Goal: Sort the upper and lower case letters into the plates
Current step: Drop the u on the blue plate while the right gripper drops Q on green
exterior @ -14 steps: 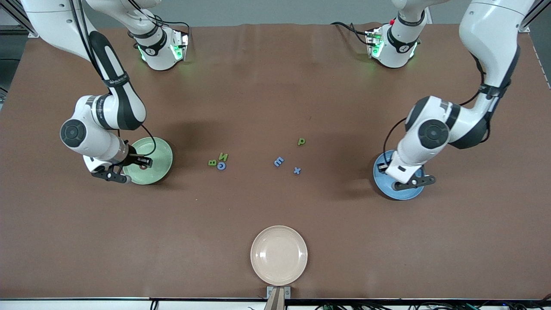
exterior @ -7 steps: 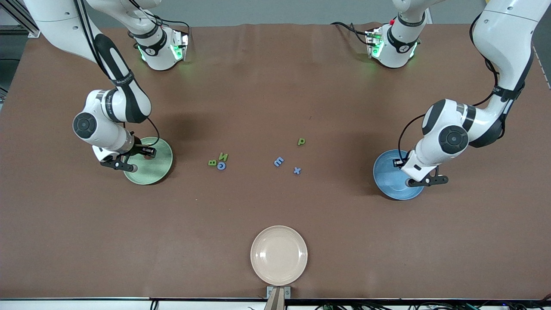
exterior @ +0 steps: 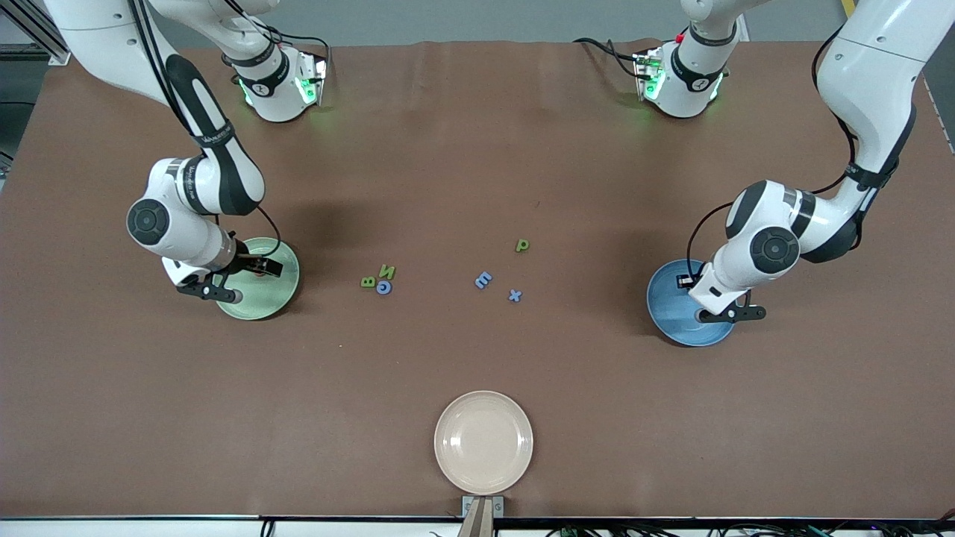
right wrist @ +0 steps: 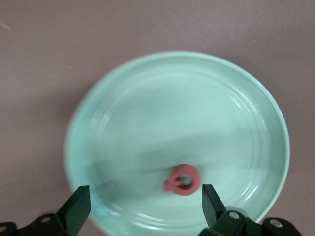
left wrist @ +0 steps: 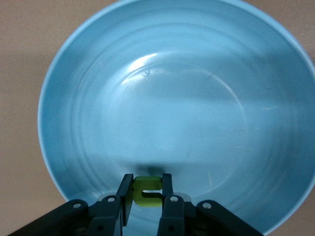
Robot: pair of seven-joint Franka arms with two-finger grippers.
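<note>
The pale green plate (exterior: 272, 294) lies toward the right arm's end of the table. My right gripper (exterior: 240, 277) hovers over it, open and empty (right wrist: 145, 196). A red letter (right wrist: 183, 180) lies in that plate (right wrist: 172, 108). The blue plate (exterior: 668, 309) lies toward the left arm's end. My left gripper (exterior: 709, 306) hangs over it, shut (left wrist: 147, 183) on a green letter (left wrist: 147, 194) a little above the plate's floor (left wrist: 172, 98). On the table between the plates lie a green B (exterior: 367, 282), a green N (exterior: 387, 271), a blue round letter (exterior: 383, 288), a blue E (exterior: 483, 280), a blue x (exterior: 515, 295) and a green p (exterior: 522, 245).
A cream-beige plate (exterior: 483, 441) with nothing in it lies near the table's front edge, nearer to the front camera than the letters. Both arm bases stand along the table's back edge.
Both grippers have shifted a little over their plates, the left one toward the left arm's end. The loose letters on the table have not moved.
</note>
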